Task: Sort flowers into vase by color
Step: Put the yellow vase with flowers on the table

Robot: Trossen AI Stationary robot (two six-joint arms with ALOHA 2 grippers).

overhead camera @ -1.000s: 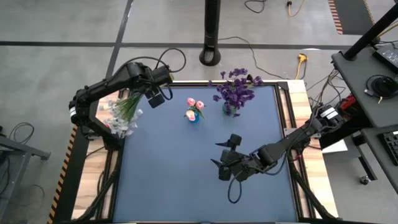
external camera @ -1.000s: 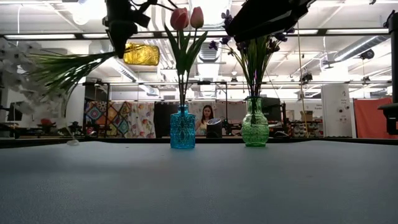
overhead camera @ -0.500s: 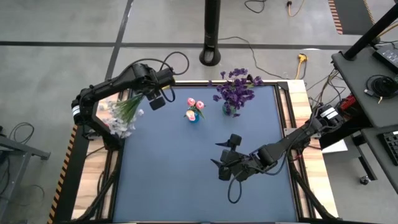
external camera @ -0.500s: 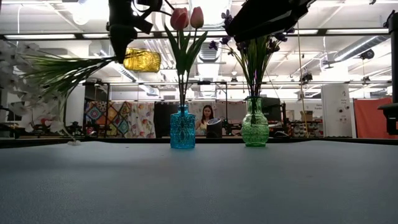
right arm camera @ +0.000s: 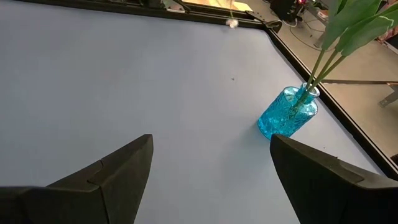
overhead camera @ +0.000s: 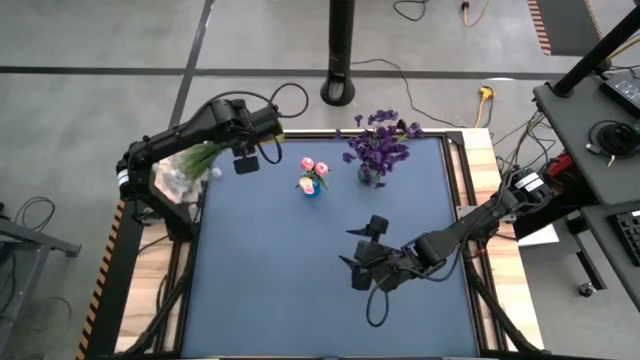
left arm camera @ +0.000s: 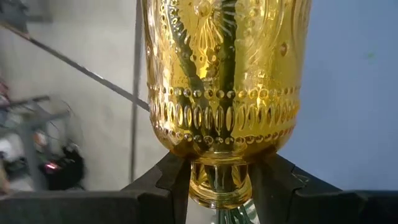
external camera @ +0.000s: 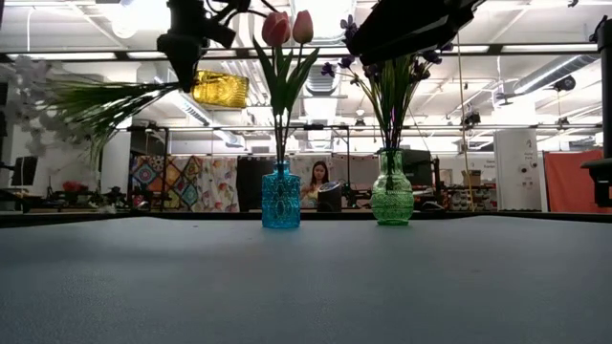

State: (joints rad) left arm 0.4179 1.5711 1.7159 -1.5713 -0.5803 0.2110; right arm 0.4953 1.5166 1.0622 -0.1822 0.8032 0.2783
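My left gripper (overhead camera: 247,152) is shut on a gold glass vase (external camera: 218,88) held high over the table's far left corner. The vase lies about level. White-lavender sprigs with green leaves (overhead camera: 185,163) stick out of its mouth toward the table's left edge (external camera: 81,100). A blue vase with pink tulips (overhead camera: 311,184) and a green vase with dark purple blooms (overhead camera: 373,170) stand on their bases at the far middle. My right gripper (overhead camera: 360,262) hovers open and empty over the table's right middle, facing the blue vase (right arm camera: 287,113). My left gripper pinches the gold vase's narrow neck (left arm camera: 221,186), just below its mouth, between its two fingers (left arm camera: 168,183). The fingers come from above, pointing down, across the neck. The vase is lifted clear and lies about level, its body toward the table's right and the sprigs sticking out leftward.
The blue table top (overhead camera: 300,280) is bare in front of the two standing vases. A black pole base (overhead camera: 340,90) stands beyond the far edge. The table's frame edge (overhead camera: 190,220) runs under the sprigs. A person (external camera: 316,182) sits far behind the table.
My left gripper has turned with the gold vase. The sprigs have swung toward the table's far edge and risen, and now sit higher and nearer level. The vase stays lifted in the same hold.
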